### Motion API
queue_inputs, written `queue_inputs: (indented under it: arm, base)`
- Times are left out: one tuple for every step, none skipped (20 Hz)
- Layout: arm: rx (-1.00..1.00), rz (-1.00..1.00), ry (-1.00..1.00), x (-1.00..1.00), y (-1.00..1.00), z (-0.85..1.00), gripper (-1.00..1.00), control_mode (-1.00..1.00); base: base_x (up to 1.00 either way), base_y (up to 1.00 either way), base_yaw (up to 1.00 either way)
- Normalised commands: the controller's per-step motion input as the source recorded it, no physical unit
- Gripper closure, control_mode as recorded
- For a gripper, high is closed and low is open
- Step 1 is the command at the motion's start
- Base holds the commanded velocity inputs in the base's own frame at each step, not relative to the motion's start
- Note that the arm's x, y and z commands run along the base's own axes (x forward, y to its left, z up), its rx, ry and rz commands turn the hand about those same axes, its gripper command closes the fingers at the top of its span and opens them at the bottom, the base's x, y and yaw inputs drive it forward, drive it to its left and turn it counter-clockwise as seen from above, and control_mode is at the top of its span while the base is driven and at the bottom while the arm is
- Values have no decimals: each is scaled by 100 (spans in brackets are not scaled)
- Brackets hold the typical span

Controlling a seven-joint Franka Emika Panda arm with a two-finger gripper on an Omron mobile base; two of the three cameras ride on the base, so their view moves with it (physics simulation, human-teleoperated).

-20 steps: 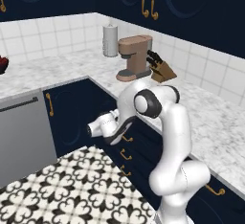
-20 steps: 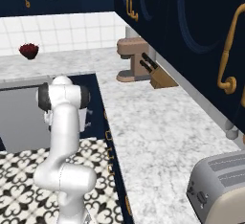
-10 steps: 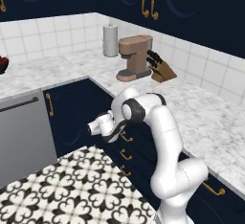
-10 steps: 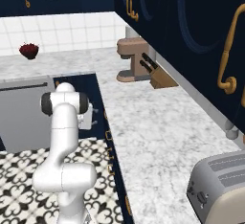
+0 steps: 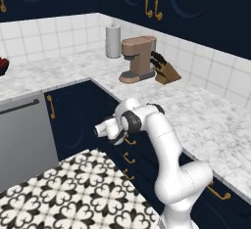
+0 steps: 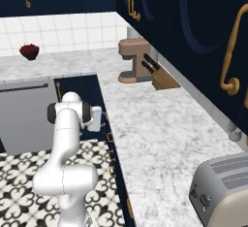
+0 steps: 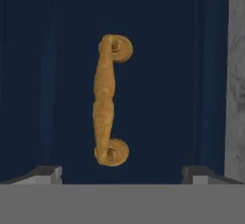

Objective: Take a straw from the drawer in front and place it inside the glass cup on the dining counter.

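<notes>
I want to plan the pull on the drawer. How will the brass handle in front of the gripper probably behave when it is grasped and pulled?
The brass handle looks rigid, a thick bar fixed at both scrolled ends, so it should not flex. Its smooth, rounded surface may be slippery. The open gripper has its fingertips wide either side of it.

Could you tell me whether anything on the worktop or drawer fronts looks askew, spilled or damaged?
Nothing stands out. The coffee machine, knife block and paper towel roll stand upright on the marble worktop, the toaster sits square, and the brass drawer handle before the open pincer looks intact.

brass handle (image 7: 110, 101) on navy drawer front (image 7: 182, 74).
</notes>
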Motion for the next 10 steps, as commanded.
queue_inputs:
  arm:
    - [0, 0, 5, 60, 0, -38, -100, -100]
    - [0, 0, 5, 64, 0, -35, -100, -100]
    - [0, 0, 2, 66, 0, -33, -100, -100]
    - [0, 0, 2, 64, 0, -36, -100, -100]
    - [0, 0, 2, 64, 0, -36, -100, -100]
    - [0, 0, 0, 60, -6, -31, -100, -100]
    - [0, 0, 0, 57, -10, -29, -100, -100]
    - [0, 0, 0, 57, -9, -29, -100, -100]
    - [0, 0, 2, 55, -9, -30, -100, -100]
    - [0, 0, 4, 53, -3, -33, -100, -100]
  base:
    - [0, 0, 0]
    - [0, 0, 0]
    - [0, 0, 0]
    - [0, 0, 0]
    - [0, 0, 0]
    - [0, 0, 0]
    - [0, 0, 0]
    - [0, 0, 0]
    - [0, 0, 0]
    - [0, 0, 0]
